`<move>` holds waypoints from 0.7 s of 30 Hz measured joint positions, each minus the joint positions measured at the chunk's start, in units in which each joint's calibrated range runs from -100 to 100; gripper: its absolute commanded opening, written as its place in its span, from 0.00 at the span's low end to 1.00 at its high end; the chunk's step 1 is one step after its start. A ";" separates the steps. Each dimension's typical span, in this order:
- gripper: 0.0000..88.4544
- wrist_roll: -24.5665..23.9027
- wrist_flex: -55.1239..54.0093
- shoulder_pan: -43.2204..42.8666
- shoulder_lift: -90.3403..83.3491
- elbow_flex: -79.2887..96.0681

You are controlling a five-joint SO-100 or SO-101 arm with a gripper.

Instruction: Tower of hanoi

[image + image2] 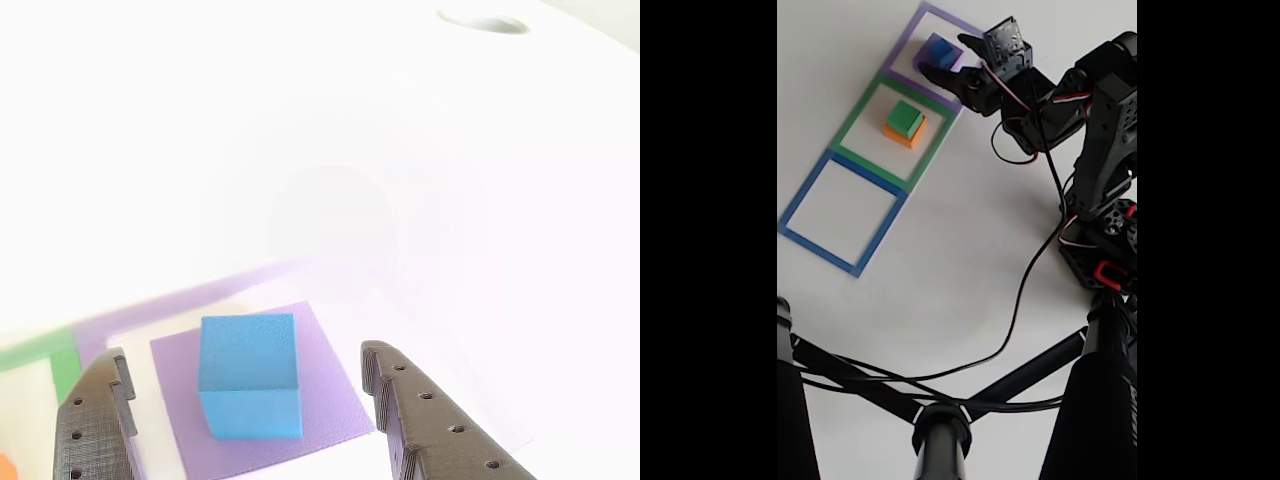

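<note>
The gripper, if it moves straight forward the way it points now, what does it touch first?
Probably the blue cube: it sits on the purple piece, between the open fingers of the gripper and slightly ahead of them. Depth is hard to judge, so contact is not certain.

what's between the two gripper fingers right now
The blue cube sits between the open gripper's fingers in the other view, resting on a purple square; neither finger touches it.
</note>
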 measured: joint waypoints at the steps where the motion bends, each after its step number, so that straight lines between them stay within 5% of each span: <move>1: 0.25 0.00 -0.08 -0.25 0.00 0.00; 21: 0.09 0.00 -0.56 -0.98 1.60 -0.17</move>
